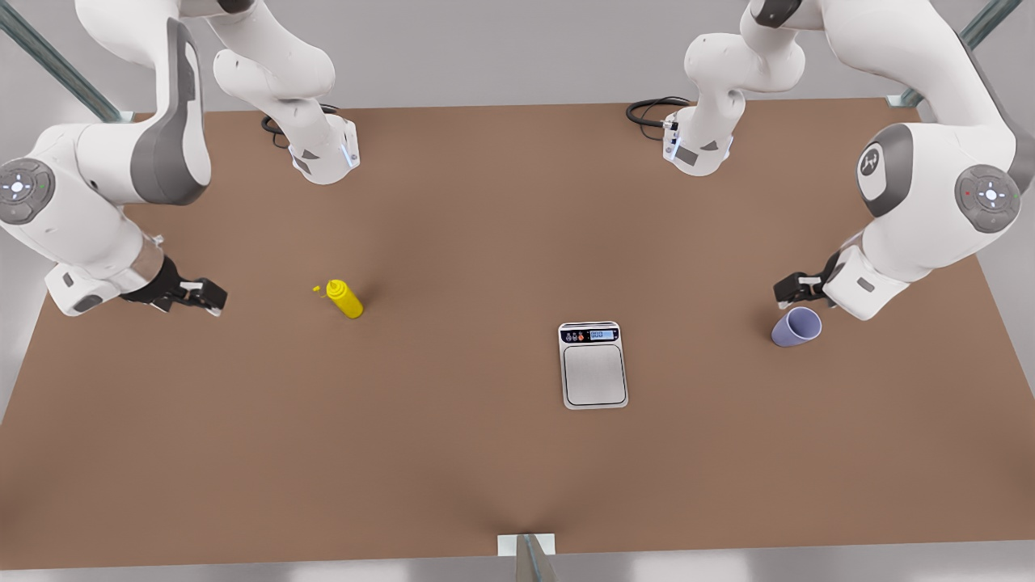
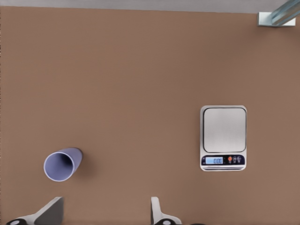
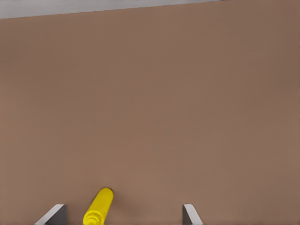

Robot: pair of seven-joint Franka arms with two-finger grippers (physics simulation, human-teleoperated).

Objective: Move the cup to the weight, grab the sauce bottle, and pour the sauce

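On the brown desk [image 1: 485,469] nothing is done yet: I'm seeing the cup [image 1: 796,327] sitting apart from the weight [image 1: 594,365], by my left tool [image 1: 788,291], fingers apart; right tool [image 1: 202,297], likewise apart, is facing the sauce bottle [image 1: 346,298].

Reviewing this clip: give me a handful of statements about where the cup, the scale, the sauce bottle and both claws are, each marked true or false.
1. The cup stands on the weight. False: it stands on the table, apart from the weight.
2. The left claw is near the cup, open. True.
3. The right claw grips the sauce bottle. False: it is open, short of the bottle.
4. The weight's plate is bare. True.
5. The sauce bottle is toward the front view's left. True.
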